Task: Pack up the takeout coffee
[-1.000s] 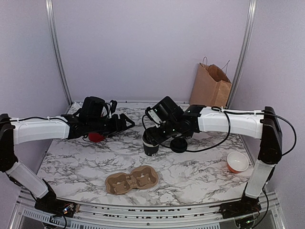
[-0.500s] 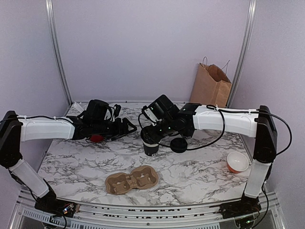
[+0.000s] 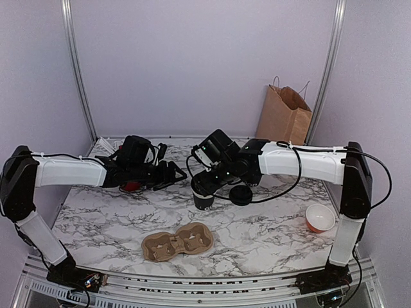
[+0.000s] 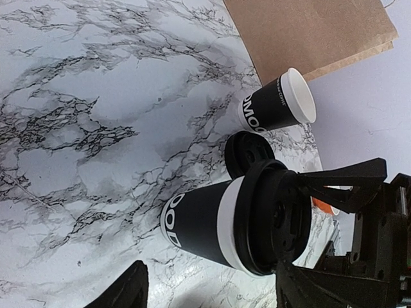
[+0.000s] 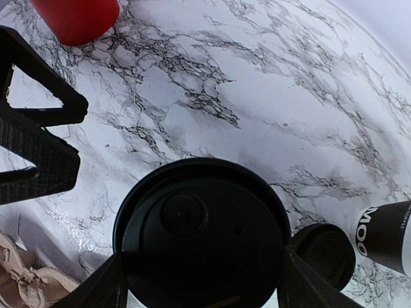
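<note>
Capping is the step in hand: your right gripper [image 3: 207,184] clamps the lid [image 5: 202,224] onto the cup [image 4: 192,228], which stands on the table [image 3: 270,224]. The left gripper [image 3: 176,172] is spread beside it. Next, press squarely, then load the carrier [image 3: 178,244].

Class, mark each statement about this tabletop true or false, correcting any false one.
1. The cup under the right gripper wears a black lid. True.
2. The cardboard carrier already holds a cup. False: both wells are empty.
3. A second black cup stands without a lid. True.
4. The left gripper grips the red cup. False: it is open, holding nothing, apart from the red cup.
</note>
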### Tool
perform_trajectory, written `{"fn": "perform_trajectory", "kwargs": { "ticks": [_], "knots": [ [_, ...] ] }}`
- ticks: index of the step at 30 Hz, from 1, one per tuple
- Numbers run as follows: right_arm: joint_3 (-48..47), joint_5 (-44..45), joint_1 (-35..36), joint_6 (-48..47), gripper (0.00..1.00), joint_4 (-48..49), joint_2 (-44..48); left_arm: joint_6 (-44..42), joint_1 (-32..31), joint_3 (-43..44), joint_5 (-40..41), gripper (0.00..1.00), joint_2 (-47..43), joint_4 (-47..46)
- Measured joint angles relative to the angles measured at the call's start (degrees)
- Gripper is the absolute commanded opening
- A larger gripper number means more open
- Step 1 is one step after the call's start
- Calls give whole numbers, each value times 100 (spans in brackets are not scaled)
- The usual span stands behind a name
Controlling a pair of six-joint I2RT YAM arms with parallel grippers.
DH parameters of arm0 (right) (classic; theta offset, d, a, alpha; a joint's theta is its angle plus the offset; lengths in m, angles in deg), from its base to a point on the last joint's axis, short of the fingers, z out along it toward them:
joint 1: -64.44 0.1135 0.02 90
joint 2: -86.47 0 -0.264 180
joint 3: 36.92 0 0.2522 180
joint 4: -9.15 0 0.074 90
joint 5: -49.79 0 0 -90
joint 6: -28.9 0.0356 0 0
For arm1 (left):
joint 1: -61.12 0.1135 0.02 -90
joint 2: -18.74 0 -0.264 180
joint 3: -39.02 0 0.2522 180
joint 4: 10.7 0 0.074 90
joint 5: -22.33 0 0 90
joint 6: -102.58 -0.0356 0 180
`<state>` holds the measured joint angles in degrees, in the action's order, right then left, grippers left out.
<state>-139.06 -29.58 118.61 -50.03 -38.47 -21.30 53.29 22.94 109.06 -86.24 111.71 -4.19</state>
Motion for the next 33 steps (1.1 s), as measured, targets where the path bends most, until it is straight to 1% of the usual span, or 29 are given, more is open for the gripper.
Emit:
{"fn": "perform_trajectory", "kwargs": {
  "ticks": [11,20,26,33],
  "knots": [
    [-166,26,11,2,75,-179,-4,-2,-229,24,-66,66,76,-22],
    [-175,15,11,15,75,-219,-4,-2,-227,24,-66,65,76,-22],
    [-175,-28,15,66,75,-214,-13,-4,-227,24,-66,60,76,-22],
    [-175,-87,20,72,75,-146,-151,-20,-227,24,-66,58,133,-22]
  ]
}}
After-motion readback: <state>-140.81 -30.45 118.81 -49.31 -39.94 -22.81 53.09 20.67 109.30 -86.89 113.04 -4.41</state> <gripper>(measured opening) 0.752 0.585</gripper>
